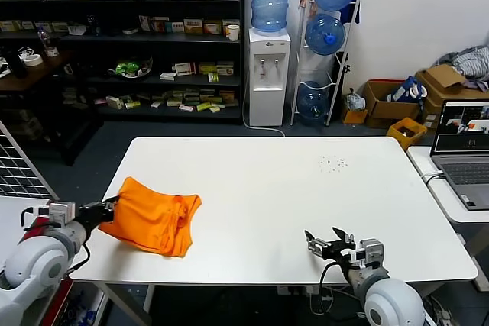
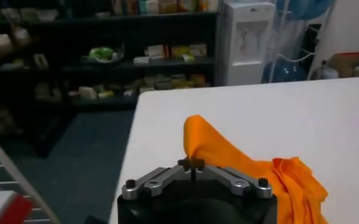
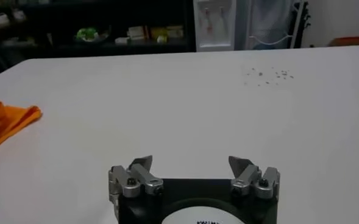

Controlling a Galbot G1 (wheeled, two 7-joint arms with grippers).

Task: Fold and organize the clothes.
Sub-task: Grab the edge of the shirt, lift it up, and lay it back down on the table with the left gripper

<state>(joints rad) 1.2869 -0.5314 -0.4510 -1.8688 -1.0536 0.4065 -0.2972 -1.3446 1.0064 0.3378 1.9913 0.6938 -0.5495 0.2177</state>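
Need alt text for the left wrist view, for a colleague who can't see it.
The left gripper is shut on a corner of the orange T-shirt, which trails crumpled across the white table. Dark stocked shelves stand behind.

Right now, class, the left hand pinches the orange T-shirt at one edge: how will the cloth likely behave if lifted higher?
The orange T-shirt would probably hang limp: it already peaks where the left hand is shut on it and lies rumpled elsewhere. It looks light, thin fabric. It should drag across the smooth table rather than roll. The right hand rests open, apart.
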